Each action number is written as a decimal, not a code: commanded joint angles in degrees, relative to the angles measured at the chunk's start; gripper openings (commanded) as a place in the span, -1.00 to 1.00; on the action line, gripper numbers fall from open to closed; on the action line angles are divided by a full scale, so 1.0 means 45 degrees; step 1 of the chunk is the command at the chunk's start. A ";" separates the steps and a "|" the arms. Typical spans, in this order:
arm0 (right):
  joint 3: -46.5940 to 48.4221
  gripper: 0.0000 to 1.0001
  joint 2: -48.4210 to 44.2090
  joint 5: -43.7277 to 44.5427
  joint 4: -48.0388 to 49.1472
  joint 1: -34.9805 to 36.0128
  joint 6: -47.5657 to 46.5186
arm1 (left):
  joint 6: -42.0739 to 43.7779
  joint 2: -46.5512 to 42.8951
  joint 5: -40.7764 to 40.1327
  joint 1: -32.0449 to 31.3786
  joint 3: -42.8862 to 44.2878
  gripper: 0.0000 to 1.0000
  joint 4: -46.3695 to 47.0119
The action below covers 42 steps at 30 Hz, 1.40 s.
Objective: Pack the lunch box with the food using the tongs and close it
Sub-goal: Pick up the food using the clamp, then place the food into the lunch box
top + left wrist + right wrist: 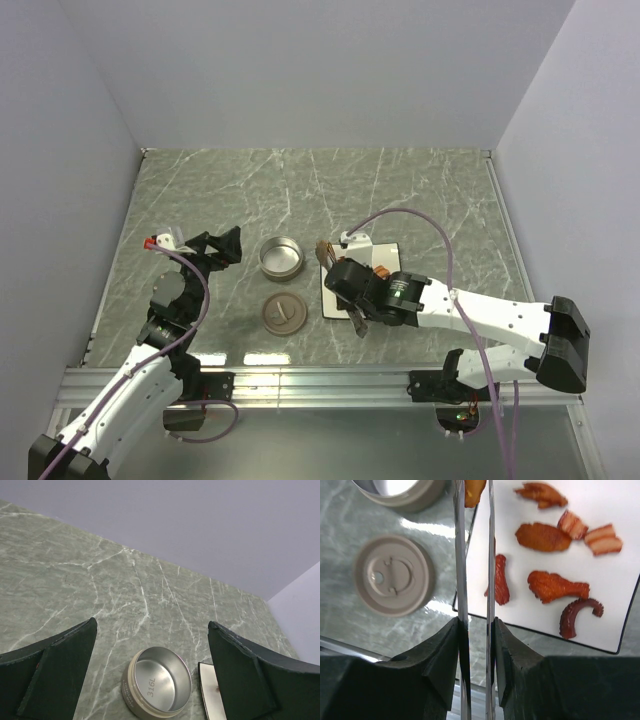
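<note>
The lunch box point(281, 258) point(158, 684) is a round silver tin, standing empty on the table; its rim point(402, 495) shows at the top of the right wrist view. Its brownish disc lid point(283, 314) point(394, 575) lies flat in front of it. My right gripper point(352, 292) point(475, 622) is shut on the tongs point(459, 555), pressing the two arms close together. The tong tips pinch an orange piece of food point(472, 492) point(324, 250) near the plate's left edge, beside the tin. More food point(555, 586) lies on the white plate point(600, 605). My left gripper point(225, 245) point(152, 622) hangs open left of the tin, holding nothing.
The white square plate point(388, 256) sits right of the tin, its corner point(207, 690) just showing in the left wrist view. Grey walls close the table at the back and sides. A metal rail point(320, 380) runs along the near edge by the arm bases.
</note>
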 commanded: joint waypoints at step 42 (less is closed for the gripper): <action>0.4338 -0.25 0.3841 -0.0263 0.1034 -0.0238 -0.2867 | -0.0081 0.0209 0.0067 -0.0033 -0.0053 0.99 0.0385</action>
